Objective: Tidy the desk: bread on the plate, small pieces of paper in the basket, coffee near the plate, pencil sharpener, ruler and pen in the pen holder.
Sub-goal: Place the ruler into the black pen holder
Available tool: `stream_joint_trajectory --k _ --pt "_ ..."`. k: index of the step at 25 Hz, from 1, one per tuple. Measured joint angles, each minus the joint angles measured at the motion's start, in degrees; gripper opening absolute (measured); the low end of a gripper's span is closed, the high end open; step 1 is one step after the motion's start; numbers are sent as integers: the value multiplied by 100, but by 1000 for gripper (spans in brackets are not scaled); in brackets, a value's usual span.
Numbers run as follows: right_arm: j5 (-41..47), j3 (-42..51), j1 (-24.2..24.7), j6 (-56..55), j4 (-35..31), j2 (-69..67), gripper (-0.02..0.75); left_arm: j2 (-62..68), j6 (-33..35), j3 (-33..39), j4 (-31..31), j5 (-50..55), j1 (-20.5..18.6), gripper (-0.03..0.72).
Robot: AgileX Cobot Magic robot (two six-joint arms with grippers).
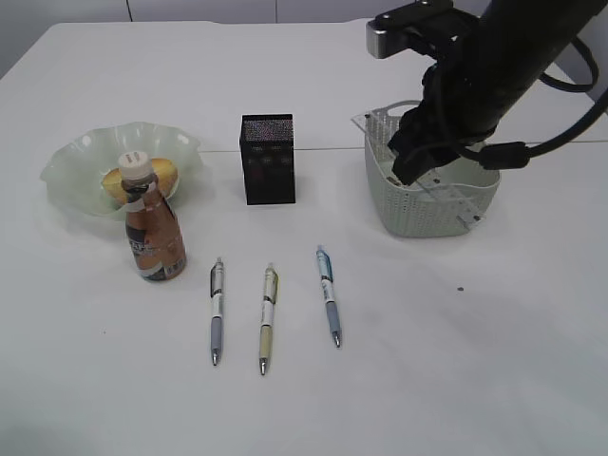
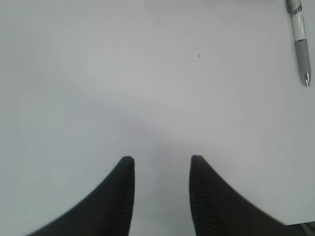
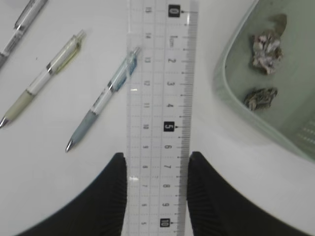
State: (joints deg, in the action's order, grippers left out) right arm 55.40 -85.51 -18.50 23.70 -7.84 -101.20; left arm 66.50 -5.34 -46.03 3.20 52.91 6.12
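your right gripper [image 3: 156,187] has its two fingers closed on the ruler [image 3: 158,113], one on each long edge, and in the exterior view it's holding that ruler up over the basket [image 1: 418,204], which sits at about 2 o'clock on the desk [image 1: 456,361]. wrist cam shows both paper scraps [image 3: 266,49] lying inside the basket.

your left gripper [image 2: 161,164] is hanging over bare desk with the fingers apart and nothing between them; just one pen tip shows at 1 o'clock in its cam.

pen holder [image 1: 268,159] stands upright around 12 o'clock of centre. three pens [image 1: 269,318] lie side by side, apart from each other, at 6 o'clock from the holder.

plate [image 1: 71,171] is at 10 o'clock with the bread [image 1: 161,173] on it. coffee [image 1: 152,228] stands upright right at the plate's near edge, partly blocking the bread. can't make out a sharpener anywhere.
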Motion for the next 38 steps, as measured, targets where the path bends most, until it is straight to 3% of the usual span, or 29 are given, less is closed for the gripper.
stream_joint_trajectory --k 9,16,28,38 --pt "-2964 297 0 202 -312 -145 270 0 0 0 13 0 0 269" --pt "-4729 297 0 232 -1127 -873 270 0 0 0 39 0 0 265" --pt "-5022 -1205 0 232 -2069 -2086 270 0 0 0 102 -32 0 261" --pt "-5022 -2139 0 232 -3475 -2676 270 0 0 0 102 -43 0 260"
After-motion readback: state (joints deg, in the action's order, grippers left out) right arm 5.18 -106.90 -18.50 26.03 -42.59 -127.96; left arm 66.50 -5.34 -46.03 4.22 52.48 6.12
